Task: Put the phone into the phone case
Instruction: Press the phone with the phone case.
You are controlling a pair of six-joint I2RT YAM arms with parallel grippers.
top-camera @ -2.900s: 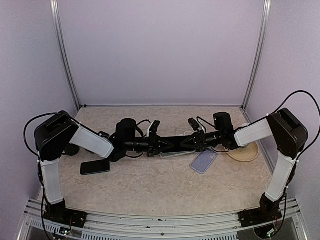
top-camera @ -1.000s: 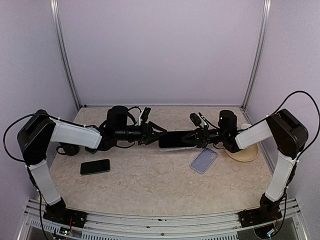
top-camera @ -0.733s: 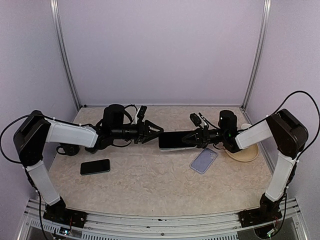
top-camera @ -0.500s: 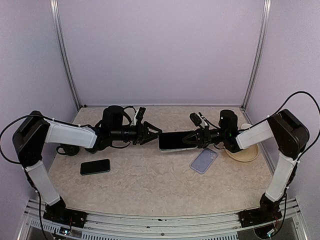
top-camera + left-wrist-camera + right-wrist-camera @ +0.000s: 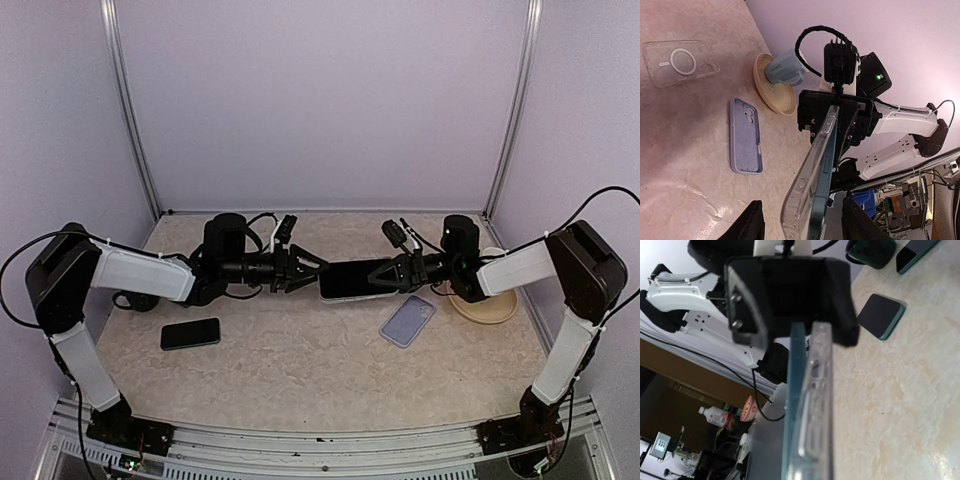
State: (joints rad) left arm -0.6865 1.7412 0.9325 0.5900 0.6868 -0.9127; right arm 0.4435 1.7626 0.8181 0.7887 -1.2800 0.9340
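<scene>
My right gripper is shut on the right end of a teal phone with a clear case on its back, and holds it level above the table. The right wrist view shows the phone edge on beside the case, with the right fingers hidden. My left gripper is open. In the left wrist view its fingers stand on either side of the phone's left end without touching it. Whether the phone sits fully in the case I cannot tell.
A purple phone case lies open side up below the held phone. A second clear case lies further back. A black phone lies at the left and a dark mug behind it. A beige plate with a blue cup is at the right.
My left gripper has let go of the phone's left end, opened and drawn back a little. My right gripper has lifted the phone slightly and still holds it.
</scene>
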